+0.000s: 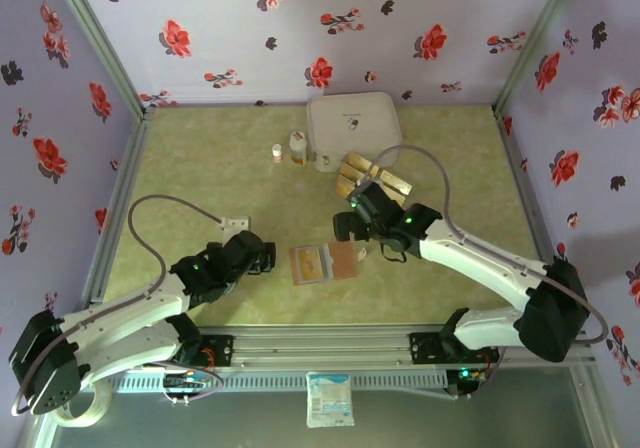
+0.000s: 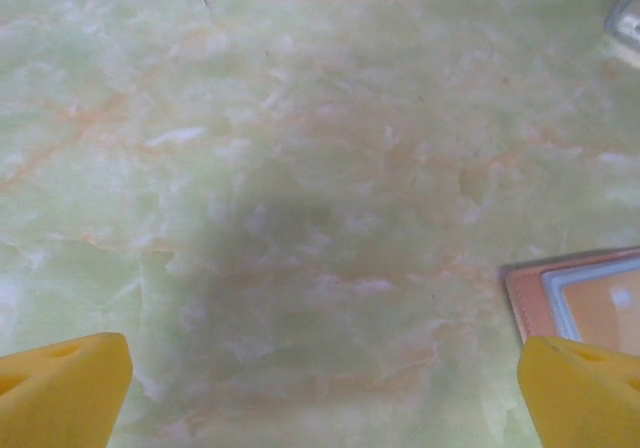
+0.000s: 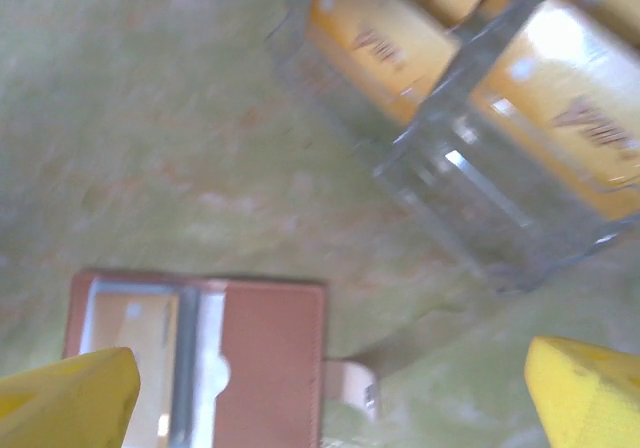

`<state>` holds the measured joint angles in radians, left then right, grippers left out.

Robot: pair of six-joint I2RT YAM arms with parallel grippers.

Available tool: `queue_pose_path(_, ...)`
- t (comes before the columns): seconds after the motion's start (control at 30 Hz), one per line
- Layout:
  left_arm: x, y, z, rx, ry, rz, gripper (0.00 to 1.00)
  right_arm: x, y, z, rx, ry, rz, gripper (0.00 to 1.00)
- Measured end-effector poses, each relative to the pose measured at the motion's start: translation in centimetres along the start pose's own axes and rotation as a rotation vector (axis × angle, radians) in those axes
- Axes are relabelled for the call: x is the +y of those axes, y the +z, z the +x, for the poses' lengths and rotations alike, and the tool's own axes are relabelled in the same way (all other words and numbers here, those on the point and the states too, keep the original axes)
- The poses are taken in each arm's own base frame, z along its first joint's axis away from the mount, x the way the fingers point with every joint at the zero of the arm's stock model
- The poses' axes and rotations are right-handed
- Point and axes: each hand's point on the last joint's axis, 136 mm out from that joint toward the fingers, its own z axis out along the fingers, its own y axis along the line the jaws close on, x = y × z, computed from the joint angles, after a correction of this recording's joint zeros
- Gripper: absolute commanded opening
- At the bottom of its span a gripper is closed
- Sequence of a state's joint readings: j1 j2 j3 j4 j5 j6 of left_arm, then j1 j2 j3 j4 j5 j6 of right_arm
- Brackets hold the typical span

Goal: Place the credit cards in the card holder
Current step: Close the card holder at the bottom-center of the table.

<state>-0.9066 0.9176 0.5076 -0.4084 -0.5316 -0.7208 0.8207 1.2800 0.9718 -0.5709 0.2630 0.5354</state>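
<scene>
The card holder is lying open on the green marbled table at the centre of the overhead view, and a yellow card seems to be sitting in its left half. The remaining credit cards are standing in the clear slotted rack up and to the right of it.

The right gripper is hovering between rack and holder with its fingers spread wide and nothing between them. The left gripper is waiting just left of the holder, its fingers also spread and empty.

Fetching another card looks like the step in hand. It is calling for a pinch on one card's exposed edge, a lift along the slot so that the neighbouring cards are not dragged, and the left gripper steadying the holder for insertion.

The right wrist view is blurring the rack, so the cards cannot be counted or their print read. In the left wrist view the right edge is cropping the holder. Whether its pocket is carrying one card or several cannot be told.
</scene>
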Motion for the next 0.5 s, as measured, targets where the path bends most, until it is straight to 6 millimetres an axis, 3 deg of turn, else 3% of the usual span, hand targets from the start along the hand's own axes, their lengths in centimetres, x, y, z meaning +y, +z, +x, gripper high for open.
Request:
queue_pose_path(0.13,0.0,-0.4,-0.6,-0.027,-0.024,0.009,1.00,-2.0,0.9,0.3,0.017,0.055,0.021,0.99)
queue_pose_path(0.3,-0.8,-0.3,-0.9,-0.029,-0.065,0.045,1.00,-2.9,3.1,4.5,0.117,0.049,0.001,0.97)
queue_pose_path(0.5,-4.1,0.5,-0.1,0.036,-0.083,0.179,1.00,-2.9,4.6,7.7,0.176,0.060,-0.050,0.87)
